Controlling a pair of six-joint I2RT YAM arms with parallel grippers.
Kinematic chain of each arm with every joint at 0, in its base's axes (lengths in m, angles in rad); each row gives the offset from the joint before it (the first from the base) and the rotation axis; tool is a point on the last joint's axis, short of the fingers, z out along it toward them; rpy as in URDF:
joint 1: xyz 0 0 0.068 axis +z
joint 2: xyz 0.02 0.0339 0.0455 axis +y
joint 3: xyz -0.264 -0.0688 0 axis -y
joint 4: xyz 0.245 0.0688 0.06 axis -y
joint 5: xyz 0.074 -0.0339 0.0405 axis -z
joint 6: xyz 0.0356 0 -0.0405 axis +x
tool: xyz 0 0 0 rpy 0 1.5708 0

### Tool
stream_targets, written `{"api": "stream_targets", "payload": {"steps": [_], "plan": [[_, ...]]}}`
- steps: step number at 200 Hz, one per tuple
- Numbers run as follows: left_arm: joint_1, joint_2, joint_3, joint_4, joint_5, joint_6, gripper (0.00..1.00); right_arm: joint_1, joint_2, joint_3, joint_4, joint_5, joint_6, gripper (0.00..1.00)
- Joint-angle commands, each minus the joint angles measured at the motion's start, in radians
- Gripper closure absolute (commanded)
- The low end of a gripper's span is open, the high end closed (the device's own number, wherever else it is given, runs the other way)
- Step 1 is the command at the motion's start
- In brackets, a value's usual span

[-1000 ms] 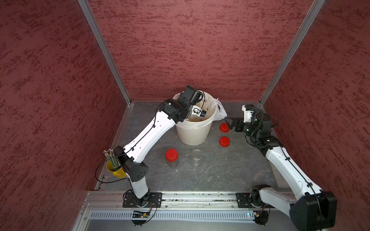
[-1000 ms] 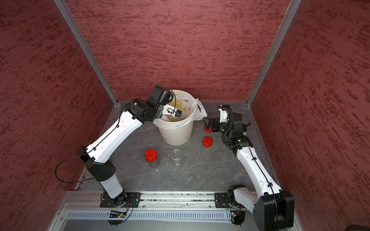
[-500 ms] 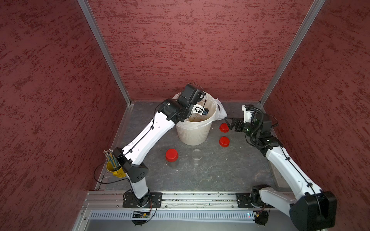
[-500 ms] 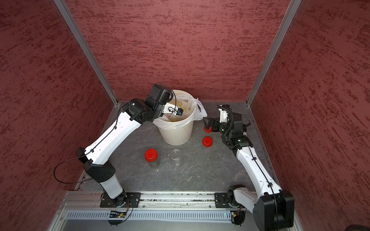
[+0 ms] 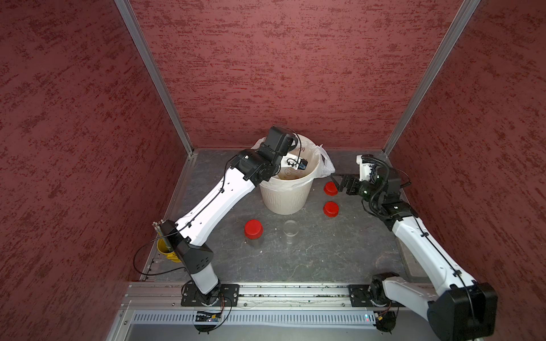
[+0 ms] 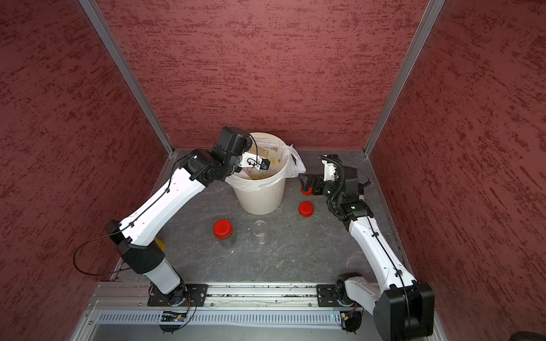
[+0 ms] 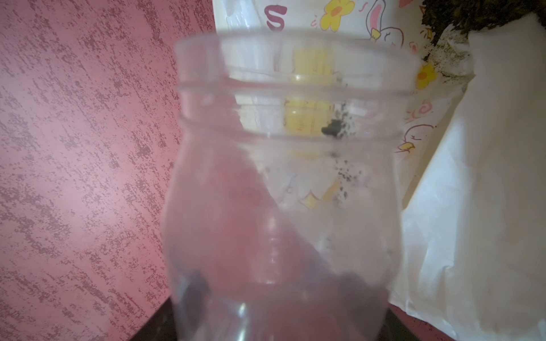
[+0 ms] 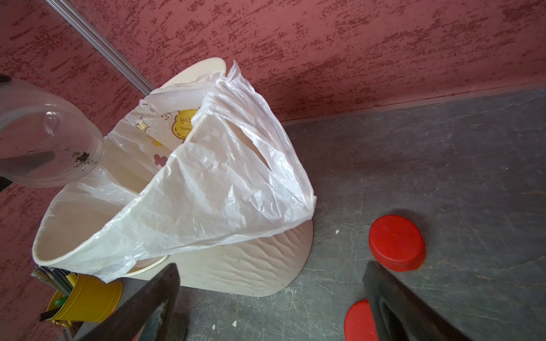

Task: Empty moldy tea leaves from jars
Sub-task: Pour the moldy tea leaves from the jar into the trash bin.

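Jar [image 7: 283, 192] is clamped in the left claw [image 7: 280, 320], uncapped and tipped over the bin [image 8: 236, 265] below, few crumbs [image 7: 332, 130] inside; right claw [image 8: 271, 313] gapes empty beside red caps [image 8: 396, 242].

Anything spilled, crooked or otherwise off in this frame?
Minor only. The uncapped jar tipped over the bin has dark tea specks clinging inside near its neck. A few pale crumbs lie on the table beside the bin. The bag's loose handle hangs over the rim.
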Motion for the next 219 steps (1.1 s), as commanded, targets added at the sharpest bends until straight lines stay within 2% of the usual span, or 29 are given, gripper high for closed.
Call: {"api": "stream_targets", "payload": {"steps": [1,39,53,106,123,219], "plan": [[0.042,-0.099,-0.087,0.172,0.114,-0.062,0.33,-0.008,-0.033,0.058,0.055,-0.072,0.004,0.01],[0.098,-0.262,-0.237,0.297,0.437,-0.246,0.32,-0.006,-0.065,0.094,0.08,-0.139,-0.004,0.02],[0.126,-0.292,-0.274,0.308,0.517,-0.289,0.32,-0.005,-0.076,0.112,0.088,-0.149,0.001,0.02],[0.187,-0.302,-0.372,0.4,0.58,-0.313,0.32,0.033,-0.045,0.193,0.165,-0.245,0.049,0.07],[0.197,-0.307,-0.38,0.405,0.616,-0.325,0.32,0.061,-0.006,0.231,0.172,-0.25,0.054,0.1],[0.198,-0.305,-0.374,0.398,0.62,-0.309,0.31,0.224,0.248,0.455,0.144,-0.22,0.018,0.23]]}}
